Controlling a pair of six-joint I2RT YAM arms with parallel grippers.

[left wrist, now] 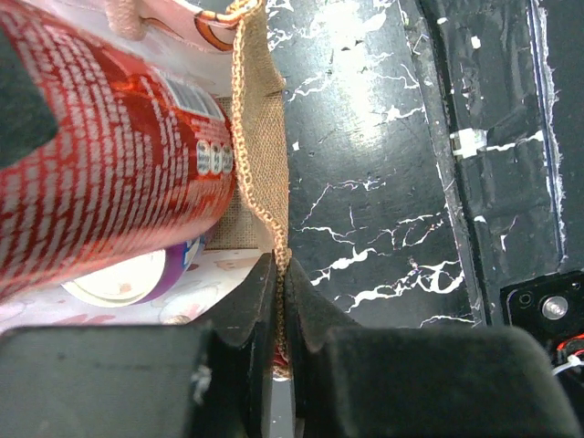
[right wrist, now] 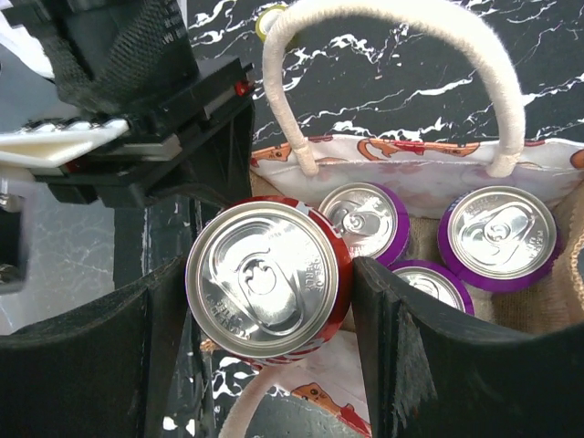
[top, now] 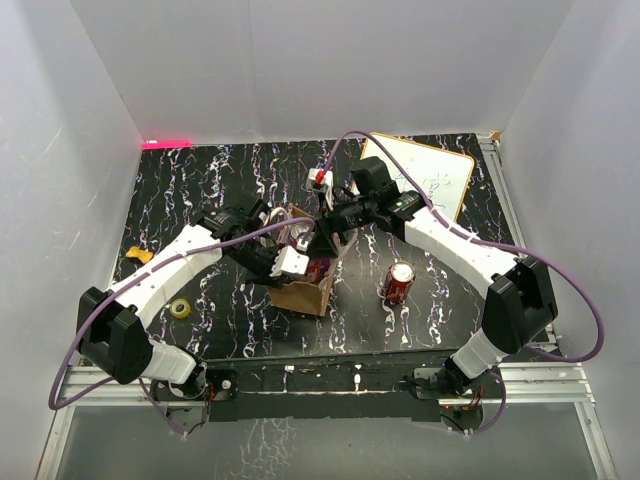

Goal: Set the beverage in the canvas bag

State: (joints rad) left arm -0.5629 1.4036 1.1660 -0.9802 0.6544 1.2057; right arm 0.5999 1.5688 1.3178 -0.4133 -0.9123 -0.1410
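While the red can (right wrist: 265,287) stands upright, lid toward the wrist and long axis vertical, the right hand (right wrist: 271,274) has it clamped by the sides, fingers closed only to the can's width. The can is held out in front of that hand at the mouth of the canvas bag (right wrist: 401,169), over the one corner not taken by the three purple cans (right wrist: 497,233); how deep it has sunk I cannot tell. That free corner seems to lie straight below, so the coming move looks like a plain descent along the can's own axis. The left hand (left wrist: 285,310) is pinched shut on the bag's side wall. A second red can (top: 400,282) stands on the desk (top: 200,180) beside the bag.
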